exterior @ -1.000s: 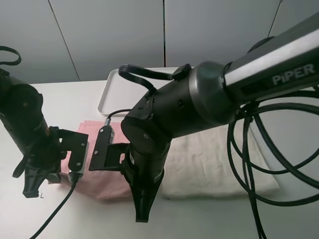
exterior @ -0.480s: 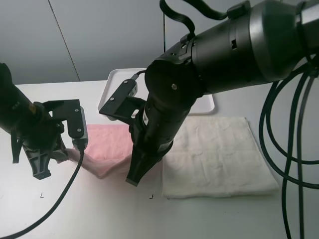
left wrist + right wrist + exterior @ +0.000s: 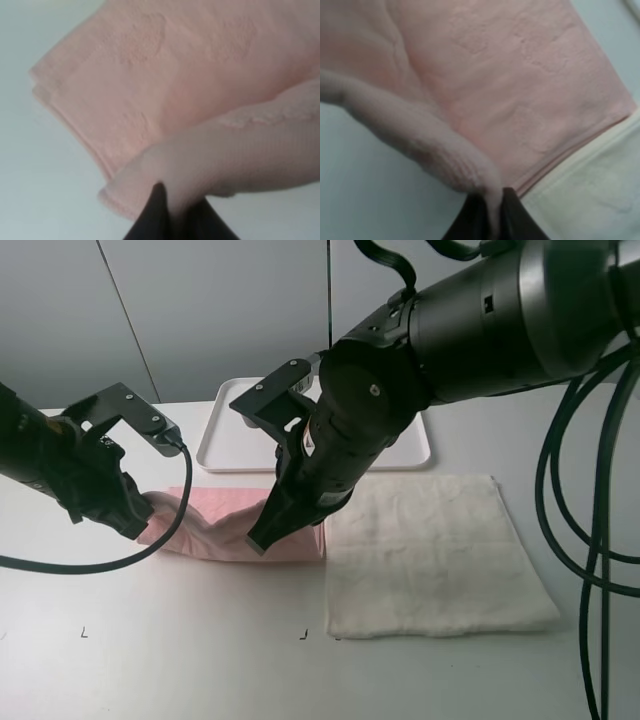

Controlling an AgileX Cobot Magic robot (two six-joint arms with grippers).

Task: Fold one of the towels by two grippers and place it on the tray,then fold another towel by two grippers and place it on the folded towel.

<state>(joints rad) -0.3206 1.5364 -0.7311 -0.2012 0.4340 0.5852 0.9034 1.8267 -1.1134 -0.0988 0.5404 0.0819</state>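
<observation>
Both of my arms have carried the near hem of the pink towel up and away toward the tray since a moment ago. The cloth that lay flat then now arches over itself.

From the high camera, my left fingers pinch one near corner and my right fingers pinch the other. The hem hangs between them as a soft roll over the half that lies on the tabletop. I hold the two corners level so that the fold lands square. The towel sits just in front of the tray, not yet on it. Its right side touches the cream towel, which lies flat and untouched. My right arm hangs over that seam, so I have little room on that side. The tabletop to the left and toward the camera is bare.

In the left wrist view, my left fingers are closed tight on a rolled corner of pink towel. Beyond it I see the lower layer's edges, already doubled and slightly stepped. I judge that the lifted corner has to reach that far corner.

In the right wrist view, my right fingers are clamped on the other corner, and the hem trails off as a limp ridge. The cream towel shows right beside the pink edge. I judge that I should lower the corner straight down so that it does not drag the neighbour.
</observation>
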